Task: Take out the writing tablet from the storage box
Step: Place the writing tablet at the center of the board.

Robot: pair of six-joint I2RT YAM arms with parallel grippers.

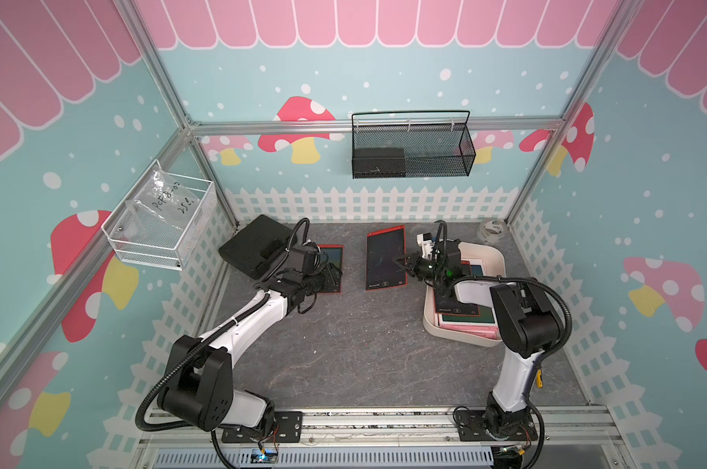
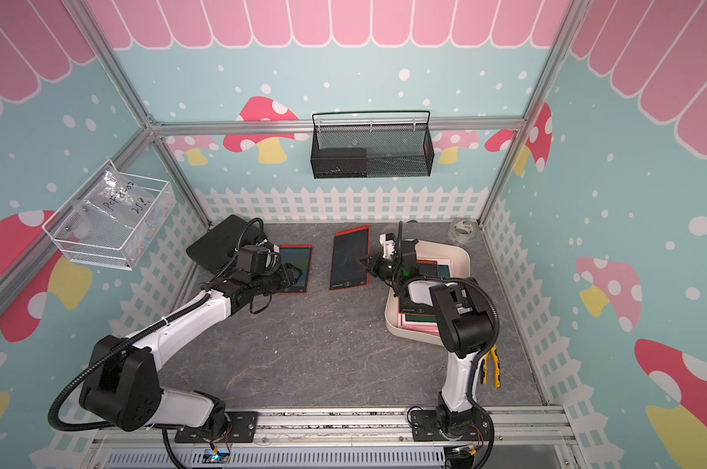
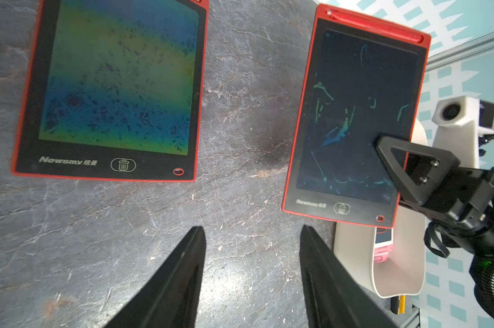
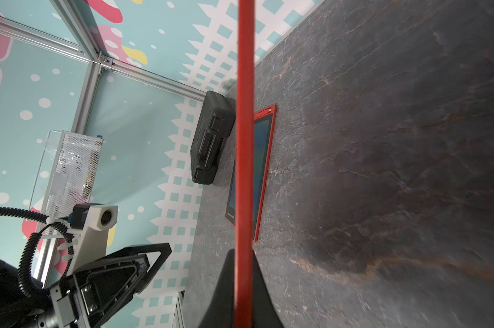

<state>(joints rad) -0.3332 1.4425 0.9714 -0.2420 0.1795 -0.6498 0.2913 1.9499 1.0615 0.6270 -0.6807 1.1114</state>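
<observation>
Red-rimmed flat writing tablet (image 1: 382,251), clamped at its edge by the right hand (image 1: 398,260); left hand (image 3: 251,230) jaws apart.

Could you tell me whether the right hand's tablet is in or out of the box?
Out: the tablet, its edge pinched by the right hand, is over the table beside the box.

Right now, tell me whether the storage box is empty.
No, a pink-framed writing tablet and a red-framed writing tablet lie stacked inside the cream storage box.
</observation>
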